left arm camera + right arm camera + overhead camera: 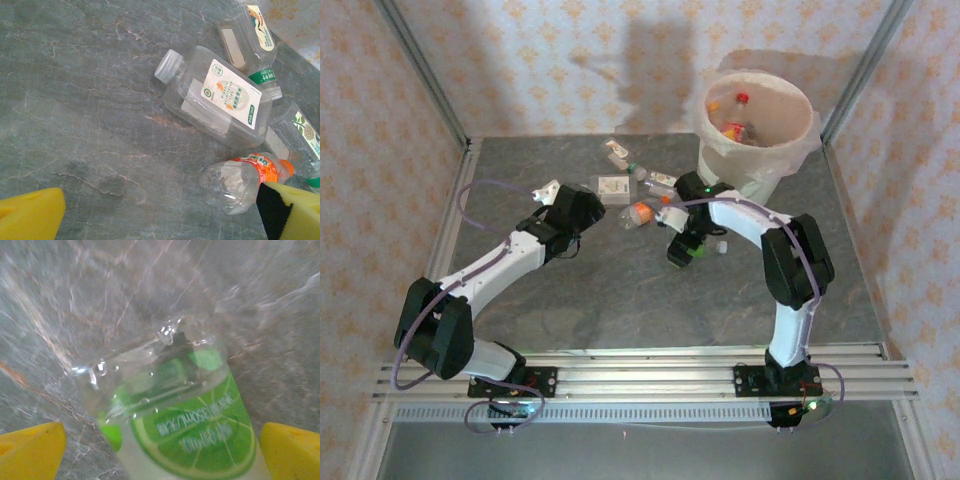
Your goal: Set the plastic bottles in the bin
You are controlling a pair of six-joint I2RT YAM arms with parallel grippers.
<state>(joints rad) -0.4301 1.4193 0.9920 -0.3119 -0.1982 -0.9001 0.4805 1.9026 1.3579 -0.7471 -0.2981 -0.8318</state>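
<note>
The bin, a white bucket with a pale bag over its rim, stands at the back right with plastic bottles inside. Several more bottles lie in the middle of the table. My right gripper is open and straddles a green lime-label bottle lying between its yellow fingers. My left gripper hangs open over bare table. An orange-label bottle lies by its right finger, and a flat white-label bottle lies further ahead.
A brown-label bottle and a green-label one lie beyond the white-label bottle. Metal frame posts and patterned walls close in the table on three sides. Bare grey table stretches in front of the arms.
</note>
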